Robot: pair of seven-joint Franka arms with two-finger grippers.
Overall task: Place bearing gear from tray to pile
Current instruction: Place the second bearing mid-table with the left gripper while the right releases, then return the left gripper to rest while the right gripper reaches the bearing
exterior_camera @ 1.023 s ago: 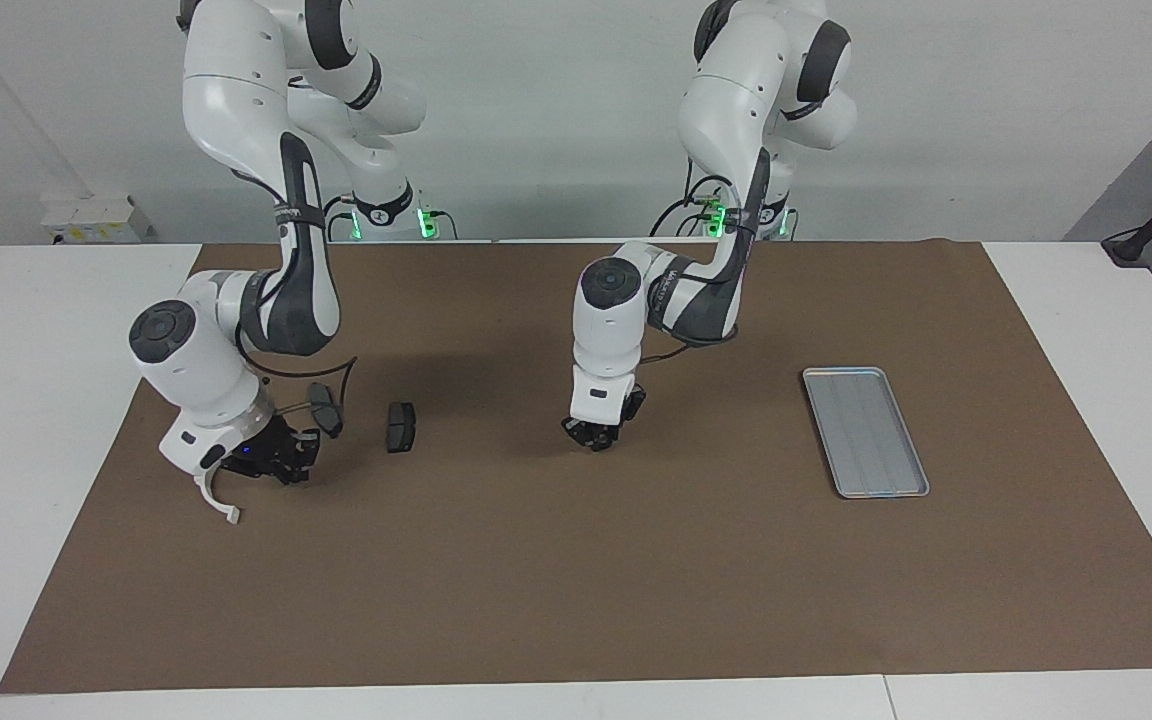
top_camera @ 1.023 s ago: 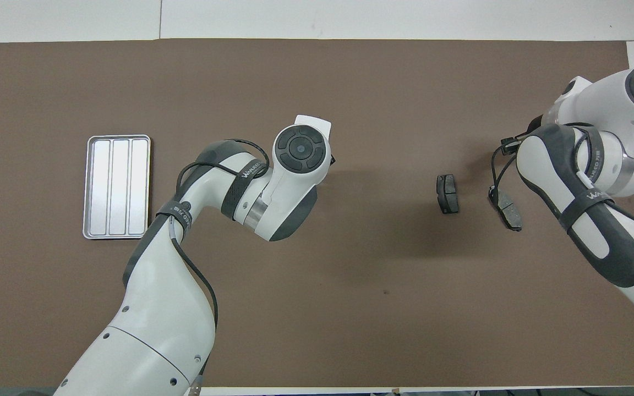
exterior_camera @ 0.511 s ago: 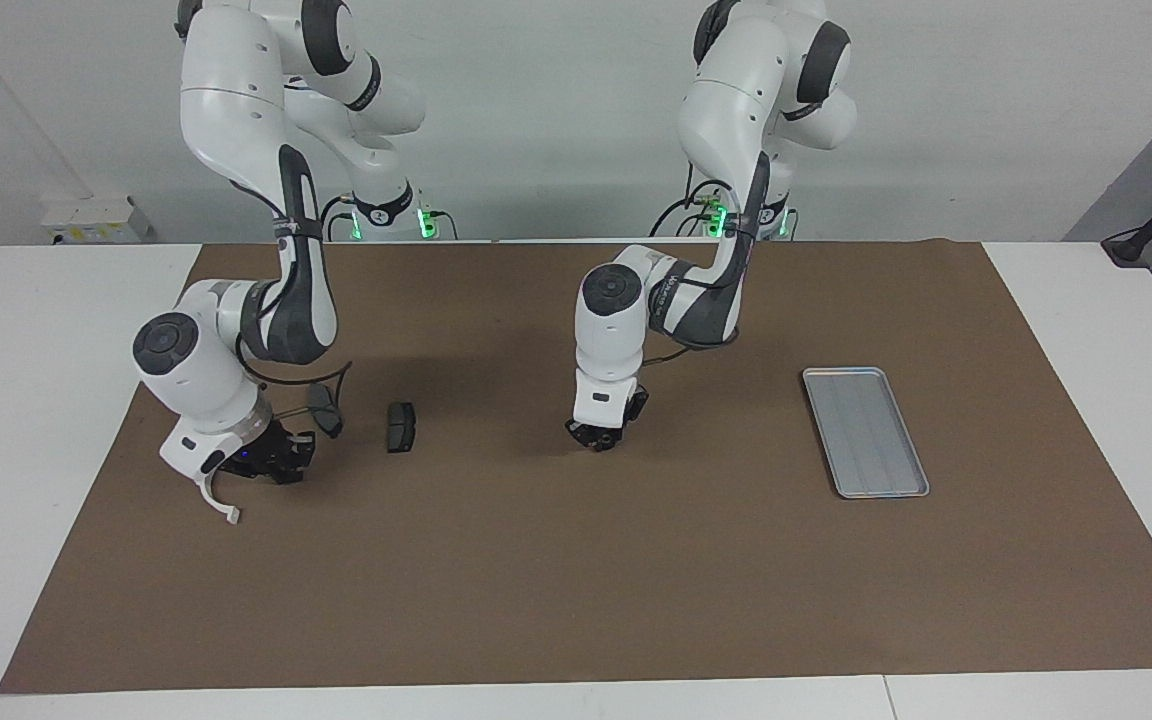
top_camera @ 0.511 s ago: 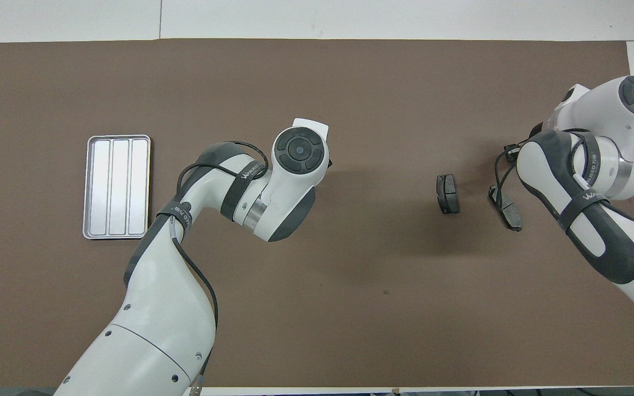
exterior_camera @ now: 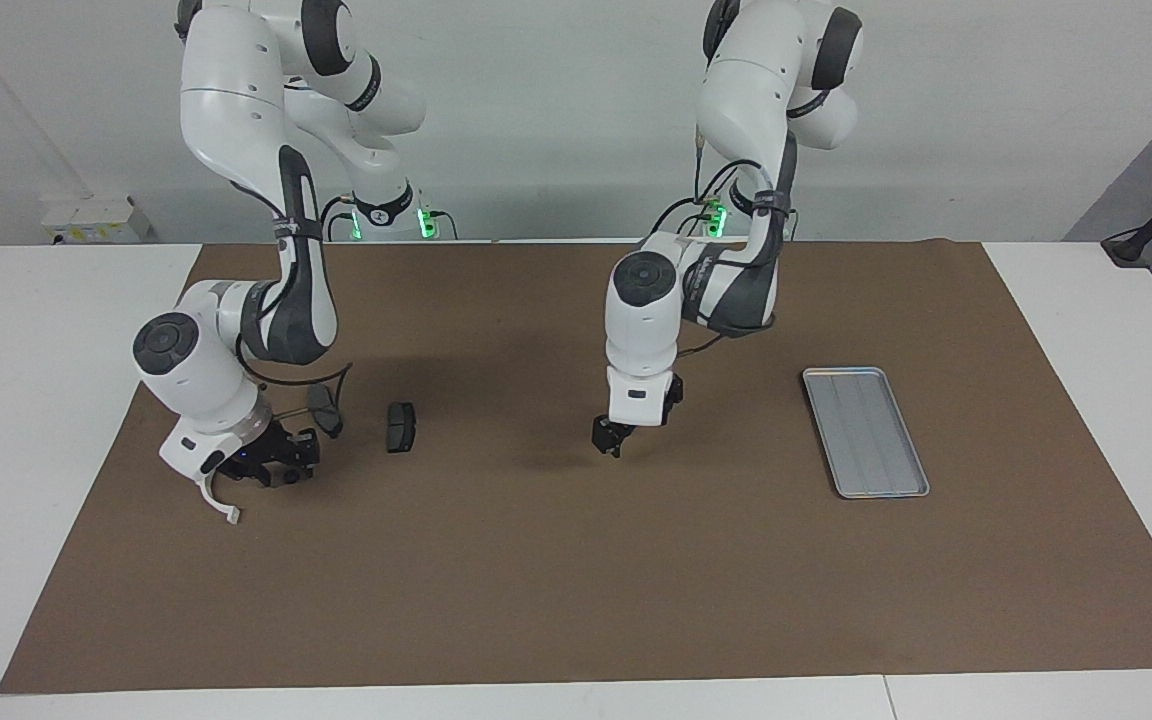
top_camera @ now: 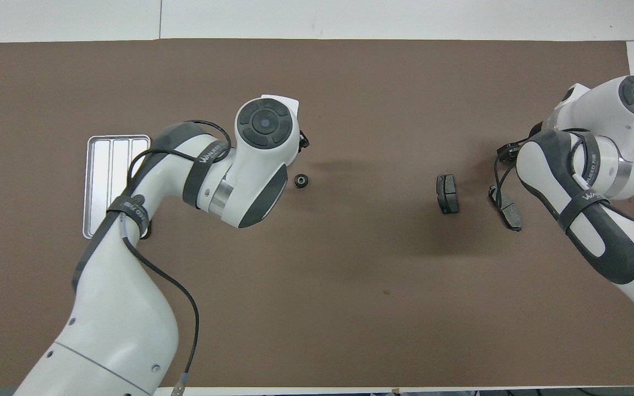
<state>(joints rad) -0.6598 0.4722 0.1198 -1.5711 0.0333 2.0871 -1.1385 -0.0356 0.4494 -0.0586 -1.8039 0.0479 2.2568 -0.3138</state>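
Observation:
The small black bearing gear (top_camera: pixel 300 181) lies on the brown mat mid-table, between the tray and the pile. My left gripper (exterior_camera: pixel 610 442) hangs open and empty just above the mat beside it; in the facing view the gear does not show apart from the gripper. The silver tray (exterior_camera: pixel 866 430) is bare, and my left arm partly covers it in the overhead view (top_camera: pixel 102 187). The pile holds two dark pads (exterior_camera: pixel 401 427) (exterior_camera: pixel 326 408) and a white arc (exterior_camera: pixel 219 497). My right gripper (exterior_camera: pixel 271 462) sits low by the arc and the pad nearer it.
The brown mat (exterior_camera: pixel 576 600) covers most of the white table. The two pads also show in the overhead view (top_camera: pixel 448 193) (top_camera: pixel 507 208), the second partly under my right arm's cable.
My left gripper has risen from the mat and swung toward the tray, uncovering the gear on the mat. The right arm has shifted only slightly.

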